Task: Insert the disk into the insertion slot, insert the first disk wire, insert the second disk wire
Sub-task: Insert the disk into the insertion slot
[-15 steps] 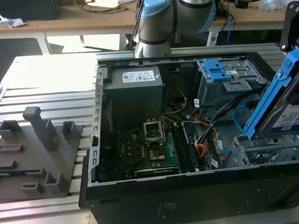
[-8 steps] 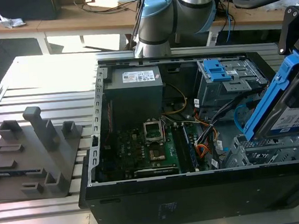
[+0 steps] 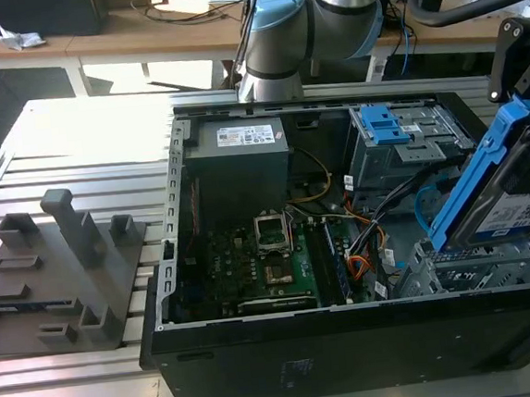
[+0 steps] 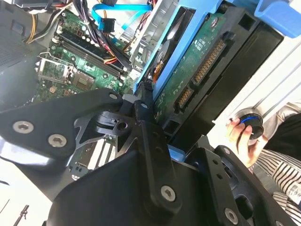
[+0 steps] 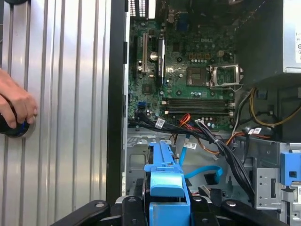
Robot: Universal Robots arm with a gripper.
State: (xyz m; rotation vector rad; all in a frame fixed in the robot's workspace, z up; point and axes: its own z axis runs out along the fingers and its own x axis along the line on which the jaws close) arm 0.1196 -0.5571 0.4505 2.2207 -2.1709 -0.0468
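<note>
1. End effector (image 5: pixel 165 200) — closed on the blue caddy of the disk (image 3: pixel 512 205), which hangs tilted at the exterior view's right, over the open computer case (image 3: pixel 352 349).
2. Insertion slot (image 3: pixel 476 273) — the grey perforated cage just below the disk; the disk is not yet seated in it.
3. First disk wire (image 5: pixel 185 120) and second disk wire (image 5: pixel 204 172) — both lie loose inside the case near the motherboard (image 5: pixel 188 61), apart from the disk.
4. A person's hand (image 5: pixel 16 108) covers a round black-and-blue object (image 5: pixel 14 129) on the ribbed worktop (image 5: pixel 70 94).

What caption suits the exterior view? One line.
Robot arm holds the disk tilted over the insertion slot of an open computer case.
</note>
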